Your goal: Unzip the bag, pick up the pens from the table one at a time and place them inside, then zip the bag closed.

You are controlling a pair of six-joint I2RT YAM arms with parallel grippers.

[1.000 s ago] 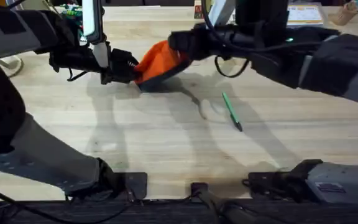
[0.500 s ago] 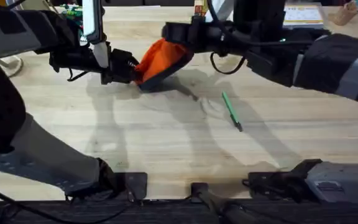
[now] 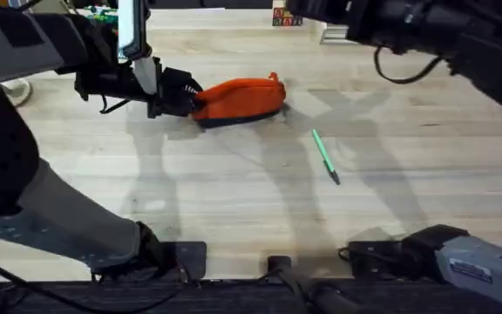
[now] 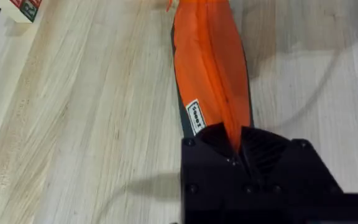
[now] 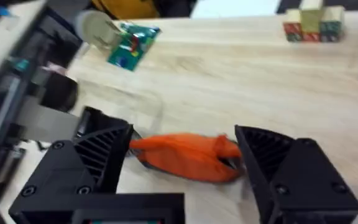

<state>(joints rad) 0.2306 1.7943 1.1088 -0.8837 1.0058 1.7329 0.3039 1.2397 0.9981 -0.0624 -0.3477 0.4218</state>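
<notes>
The orange bag stands upright on the table at the back, left of centre. My left gripper is shut on its left end; in the left wrist view the black fingers pinch the bag along its zipper seam. The right arm hangs high at the back right. In the right wrist view its gripper is open wide, well above the bag and holding nothing. A slim green pen lies on the table to the right of the bag.
Coloured blocks stand at the far edge behind the bag, also seen as blocks. A green packet and a round roll lie at the far left. Bare wood stretches in front of the bag and pen.
The right gripper let go of the bag's right end, opened and rose away to the back right. The bag straightened out from its bunched pose and is still upright. The left gripper kept its hold.
</notes>
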